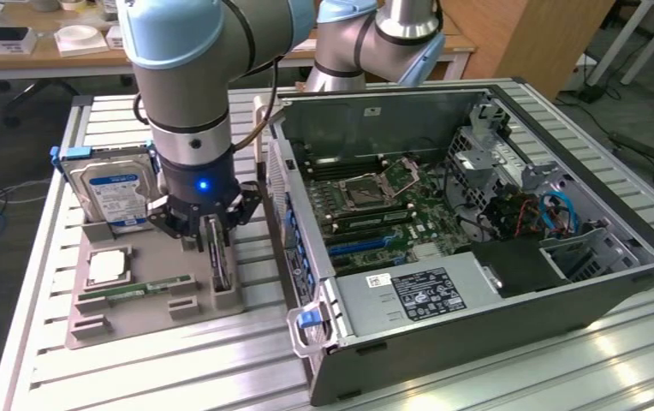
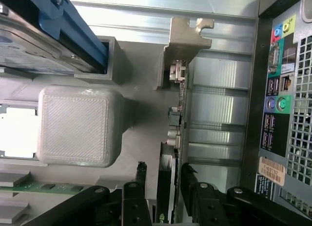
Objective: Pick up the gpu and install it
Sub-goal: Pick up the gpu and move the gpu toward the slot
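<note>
Arm seen over grey parts holder (image 1: 133,330) (image 2: 141,89) on slatted alu. table (image 1: 190,377), at the exterior view's left of the open PC case (image 1: 476,223).

Gripper (image 1: 215,242) (image 2: 164,168): lowered over the GPU (image 1: 223,272) (image 2: 168,184). Fingers are held apart, one (image 2: 141,176) on each side of the card. A clear gap is seen betw. that finger and the card; the other finger (image 2: 189,177) sits just beside it. No clamping is seen, so nothing is held.

GPU: stood on edge in its holder slot, on the holder side nearest the case. Metal bracket (image 2: 185,38) is at the end away from the gripper. Card not lifted, not installed.

Other items in holder:
- hard drive (image 1: 115,190) (image 2: 29,46), blue label, upright at the far end;
- CPU (image 1: 110,268), laid flat;
- green RAM stick (image 1: 139,290) (image 2: 44,187), stood on edge near the CPU.

Case: side panel off, mainboard (image 1: 373,205) exposed, PSU (image 1: 419,289) at the near edge. Rear I/O ports (image 2: 278,104) are seen in the wrist view, beside the holder.
</note>
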`<move>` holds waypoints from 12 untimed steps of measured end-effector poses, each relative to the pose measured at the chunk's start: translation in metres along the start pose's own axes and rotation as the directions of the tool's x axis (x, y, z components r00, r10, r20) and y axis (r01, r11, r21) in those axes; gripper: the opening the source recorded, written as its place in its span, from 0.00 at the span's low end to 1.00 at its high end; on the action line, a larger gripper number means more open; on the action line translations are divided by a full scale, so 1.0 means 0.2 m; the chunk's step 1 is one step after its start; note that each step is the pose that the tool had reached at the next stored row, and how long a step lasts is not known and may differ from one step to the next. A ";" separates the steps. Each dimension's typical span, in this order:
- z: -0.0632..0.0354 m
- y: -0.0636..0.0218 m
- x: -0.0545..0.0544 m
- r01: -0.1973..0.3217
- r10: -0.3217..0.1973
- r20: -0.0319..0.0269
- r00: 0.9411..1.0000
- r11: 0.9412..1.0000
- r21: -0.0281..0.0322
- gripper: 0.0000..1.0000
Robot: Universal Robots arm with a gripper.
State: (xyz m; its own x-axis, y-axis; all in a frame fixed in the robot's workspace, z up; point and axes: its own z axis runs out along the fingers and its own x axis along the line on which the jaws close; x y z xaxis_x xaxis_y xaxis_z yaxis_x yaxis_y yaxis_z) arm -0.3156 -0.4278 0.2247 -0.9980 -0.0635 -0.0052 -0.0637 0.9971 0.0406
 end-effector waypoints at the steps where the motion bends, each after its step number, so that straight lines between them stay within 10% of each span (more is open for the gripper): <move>1: 0.001 0.000 0.00 -0.005 0.005 0.000 1.000 1.000 0.000 0.42; 12: 0.001 0.000 0.00 -0.014 0.014 0.000 1.000 1.000 0.000 0.42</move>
State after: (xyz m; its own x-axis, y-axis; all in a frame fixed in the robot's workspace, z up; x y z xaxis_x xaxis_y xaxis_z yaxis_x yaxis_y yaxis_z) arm -0.3150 -0.4278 0.2246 -0.9988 -0.0491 -0.0050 -0.0493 0.9980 0.0404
